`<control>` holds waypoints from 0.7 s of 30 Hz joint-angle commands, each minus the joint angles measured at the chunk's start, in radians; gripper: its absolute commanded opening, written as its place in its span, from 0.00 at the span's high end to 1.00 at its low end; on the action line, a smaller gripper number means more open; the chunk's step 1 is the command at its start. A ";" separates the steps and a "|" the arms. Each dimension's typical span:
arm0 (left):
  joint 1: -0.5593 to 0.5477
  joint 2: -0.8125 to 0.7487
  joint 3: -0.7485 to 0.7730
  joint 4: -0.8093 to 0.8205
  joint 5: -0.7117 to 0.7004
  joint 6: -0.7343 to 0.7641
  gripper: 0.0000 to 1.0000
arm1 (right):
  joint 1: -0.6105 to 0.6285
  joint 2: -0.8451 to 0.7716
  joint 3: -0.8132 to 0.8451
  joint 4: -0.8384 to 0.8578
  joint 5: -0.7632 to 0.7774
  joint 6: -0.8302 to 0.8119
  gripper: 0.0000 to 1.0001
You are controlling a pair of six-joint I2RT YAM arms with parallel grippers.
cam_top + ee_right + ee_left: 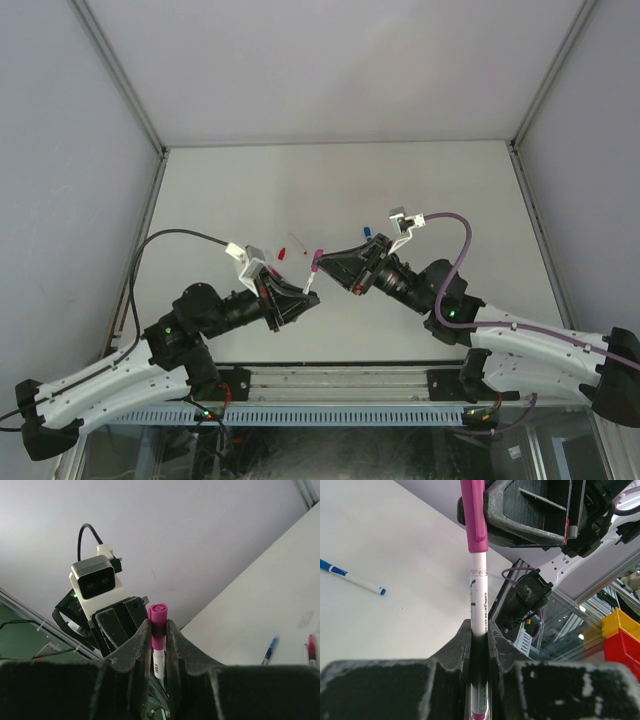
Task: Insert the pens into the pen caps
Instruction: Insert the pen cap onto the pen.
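A white-barrelled pen (479, 590) stands upright between the fingers of my left gripper (480, 627), which is shut on its barrel. A magenta pen cap (474, 515) sits on the pen's upper end. My right gripper (159, 624) is shut on that magenta cap (158, 614), and the white barrel (159, 661) runs down below it. From above, the two grippers meet tip to tip over the middle of the table, the left gripper (305, 290) below the right gripper (323, 262), with the pen (313, 276) held between them.
A blue-ended pen (352, 578) lies on the white table (450, 190) to the left. A blue pen (270, 650) and a red pen (311, 650) lie side by side. Small red pieces (283, 251) and a blue piece (369, 232) lie near the grippers.
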 commanded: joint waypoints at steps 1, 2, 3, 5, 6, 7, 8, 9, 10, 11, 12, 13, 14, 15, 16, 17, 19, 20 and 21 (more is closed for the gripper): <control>-0.004 0.001 0.058 0.051 -0.020 0.018 1.00 | 0.007 -0.028 0.000 -0.017 -0.006 -0.027 0.85; -0.005 0.002 0.057 0.051 -0.021 0.018 1.00 | 0.007 -0.031 -0.001 -0.024 -0.006 -0.028 0.85; -0.005 0.002 0.058 0.051 -0.021 0.019 1.00 | 0.008 -0.033 -0.001 -0.031 -0.005 -0.029 0.85; -0.004 0.002 0.060 0.050 -0.021 0.020 1.00 | 0.009 -0.037 -0.001 -0.041 -0.006 -0.031 0.85; -0.005 0.002 0.059 0.050 -0.021 0.020 1.00 | 0.008 -0.038 -0.001 -0.046 -0.006 -0.032 0.85; -0.004 0.000 0.058 0.050 -0.022 0.020 1.00 | 0.008 -0.039 -0.001 -0.048 -0.007 -0.033 0.85; -0.003 0.000 0.058 0.048 -0.023 0.020 1.00 | 0.008 -0.040 0.000 -0.050 -0.010 -0.033 0.85; -0.004 -0.001 0.058 0.048 -0.022 0.020 1.00 | 0.008 -0.040 -0.001 -0.051 -0.013 -0.033 0.85; -0.004 -0.001 0.058 0.048 -0.023 0.020 1.00 | 0.008 -0.040 0.000 -0.051 -0.016 -0.034 0.85; -0.004 -0.002 0.057 0.048 -0.025 0.019 1.00 | 0.008 -0.039 -0.001 -0.052 -0.017 -0.035 0.84; -0.005 -0.003 0.057 0.048 -0.028 0.019 1.00 | 0.009 -0.039 -0.001 -0.051 -0.019 -0.036 0.83; -0.005 -0.003 0.057 0.049 -0.031 0.019 1.00 | 0.009 -0.039 0.000 -0.053 -0.020 -0.038 0.82; -0.005 -0.002 0.057 0.049 -0.030 0.017 1.00 | 0.009 -0.040 -0.001 -0.058 -0.021 -0.041 0.81; -0.005 -0.002 0.057 0.050 -0.030 0.017 1.00 | 0.009 -0.042 0.000 -0.064 -0.019 -0.045 0.80; -0.004 -0.002 0.057 0.049 -0.030 0.017 1.00 | 0.008 -0.045 0.000 -0.070 -0.016 -0.047 0.79; -0.005 -0.002 0.058 0.049 -0.030 0.017 1.00 | 0.008 -0.048 -0.001 -0.075 -0.014 -0.050 0.78; -0.005 -0.003 0.059 0.048 -0.030 0.018 1.00 | 0.008 -0.057 -0.001 -0.080 -0.013 -0.057 0.76; -0.005 -0.001 0.059 0.048 -0.030 0.017 1.00 | 0.008 -0.059 -0.001 -0.082 -0.014 -0.060 0.76; -0.005 0.000 0.059 0.048 -0.030 0.017 1.00 | 0.008 -0.062 0.000 -0.085 -0.013 -0.063 0.76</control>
